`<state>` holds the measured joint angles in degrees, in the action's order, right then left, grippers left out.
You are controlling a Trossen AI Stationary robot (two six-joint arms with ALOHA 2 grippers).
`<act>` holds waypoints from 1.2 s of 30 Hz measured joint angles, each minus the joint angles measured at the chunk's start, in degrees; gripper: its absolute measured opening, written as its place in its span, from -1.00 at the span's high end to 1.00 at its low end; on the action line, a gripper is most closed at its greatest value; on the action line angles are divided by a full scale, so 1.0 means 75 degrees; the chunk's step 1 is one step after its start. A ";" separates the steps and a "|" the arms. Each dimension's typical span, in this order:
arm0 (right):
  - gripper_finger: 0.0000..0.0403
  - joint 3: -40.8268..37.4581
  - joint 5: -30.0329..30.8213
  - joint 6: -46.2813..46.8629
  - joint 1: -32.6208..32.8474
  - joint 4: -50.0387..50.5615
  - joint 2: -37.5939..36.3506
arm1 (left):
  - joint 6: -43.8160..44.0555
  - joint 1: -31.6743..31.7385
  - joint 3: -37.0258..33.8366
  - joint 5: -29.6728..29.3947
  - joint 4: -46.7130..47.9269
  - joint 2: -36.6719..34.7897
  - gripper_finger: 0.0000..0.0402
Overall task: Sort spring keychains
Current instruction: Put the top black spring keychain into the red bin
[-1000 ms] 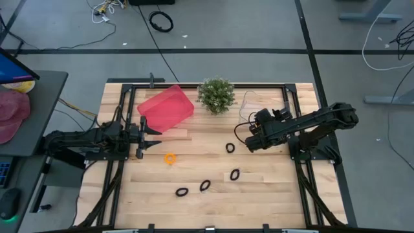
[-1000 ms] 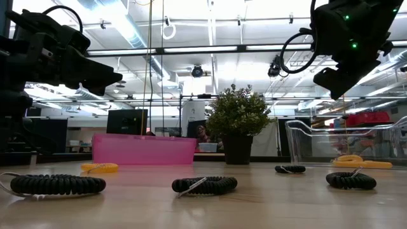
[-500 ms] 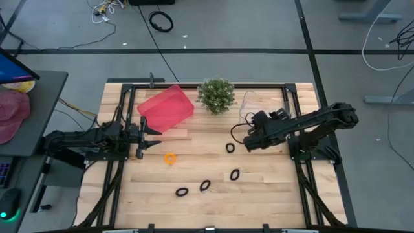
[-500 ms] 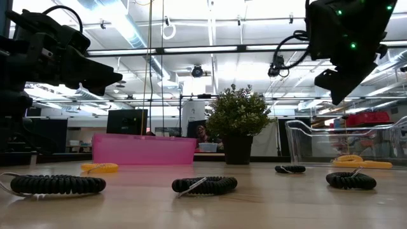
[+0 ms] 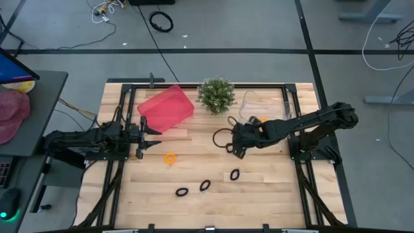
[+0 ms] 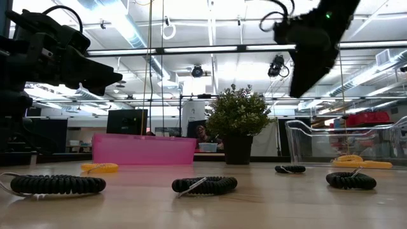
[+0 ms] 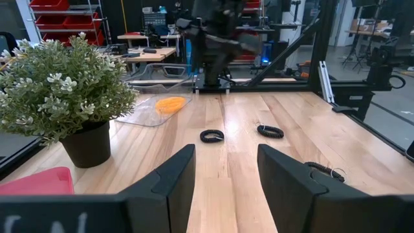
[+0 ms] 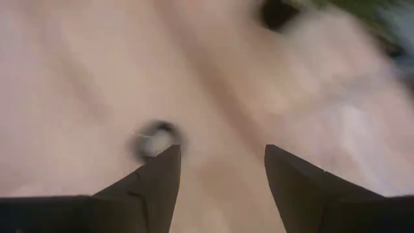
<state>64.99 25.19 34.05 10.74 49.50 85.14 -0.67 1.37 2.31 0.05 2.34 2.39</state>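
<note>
Four black spring keychains lie flat on the wood: one (image 5: 229, 148) by my right gripper, and others (image 5: 234, 174), (image 5: 204, 185), (image 5: 182, 191) nearer the near edge. An orange one (image 5: 170, 158) lies mid-table. More orange (image 5: 262, 119) sits in the clear tray (image 5: 249, 102). My right gripper (image 5: 235, 146) hangs open, well above the table (image 6: 304, 70). Its wrist view shows a blurred black keychain (image 8: 154, 139) beyond its fingers (image 8: 220, 152). My left gripper (image 5: 154, 135) waits open at the table's left, in front of the pink tray (image 5: 165, 109).
A potted green plant (image 5: 216, 95) stands at the far edge between the pink tray and the clear tray. Black frame rails (image 5: 297, 168) run along both table sides. A large black cable coil (image 5: 161, 21) lies on the floor beyond. Bare wood lies toward the near edge.
My right gripper has swung toward the table's left, away from the clear tray and over the black keychain near the table's middle. The orange keychains in the clear tray have come into sight behind it. No keychain has moved.
</note>
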 joint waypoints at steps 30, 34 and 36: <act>-0.12 0.0000 -0.1467 -0.1469 -0.0866 -0.1064 0.2485 | 0.0000 0.0000 0.0000 0.0000 -0.0002 -0.0001 0.15; -0.10 0.0054 -0.2363 -0.1537 -0.1270 -0.1308 0.3176 | 0.0003 0.0000 0.0000 -0.0001 0.0000 -0.0002 0.14; -0.07 0.0064 -0.2652 -0.1669 -0.1423 -0.1325 0.3398 | 0.0000 0.0002 0.0000 0.0000 -0.0001 0.0000 0.15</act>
<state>65.47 5.30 21.53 0.07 39.55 110.63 -0.67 1.38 2.31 0.05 2.33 2.39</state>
